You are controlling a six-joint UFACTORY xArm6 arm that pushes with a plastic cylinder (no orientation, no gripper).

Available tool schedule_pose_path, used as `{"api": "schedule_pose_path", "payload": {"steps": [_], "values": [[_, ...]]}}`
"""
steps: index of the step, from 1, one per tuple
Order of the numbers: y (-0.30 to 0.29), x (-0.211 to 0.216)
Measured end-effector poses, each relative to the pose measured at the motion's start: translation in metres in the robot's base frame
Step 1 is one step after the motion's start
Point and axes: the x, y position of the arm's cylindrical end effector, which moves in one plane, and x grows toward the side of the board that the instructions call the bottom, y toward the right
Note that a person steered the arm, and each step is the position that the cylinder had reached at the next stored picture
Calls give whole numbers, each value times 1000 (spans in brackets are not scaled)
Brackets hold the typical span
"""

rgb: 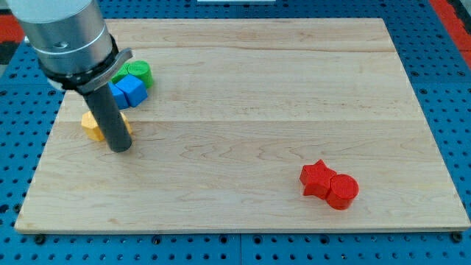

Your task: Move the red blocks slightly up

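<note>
The red cylinder lies nearest the camera, at the near right of the worktop. It is a short round block with a matte surface. The red star-shaped block touches it on its left, slightly farther back. Both sit well apart from every other block.

The worktop is pale wood with visible grain running left to right in joined planks. It rests on a blue perforated base.

At the far left, the arm ends in a grey metal housing from which a straight dark rod descends. My tip stands at the left of the worktop, just beside the yellow block, whose shape is partly hidden by the rod. The arm carries no hand, so nothing is held.

Behind the rod lie two blue blocks and two green blocks, touching each other.
</note>
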Motion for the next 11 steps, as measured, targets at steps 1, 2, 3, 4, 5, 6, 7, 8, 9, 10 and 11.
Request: {"api": "schedule_pose_path", "payload": {"steps": [1, 2, 3, 4, 5, 6, 7, 8, 9, 10, 11], "values": [[-52, 9], [-50, -19], [-30, -26], [-22, 5], [83, 26], [110, 107], [132, 113], [132, 113], [163, 112], [247, 113], [263, 113]]}}
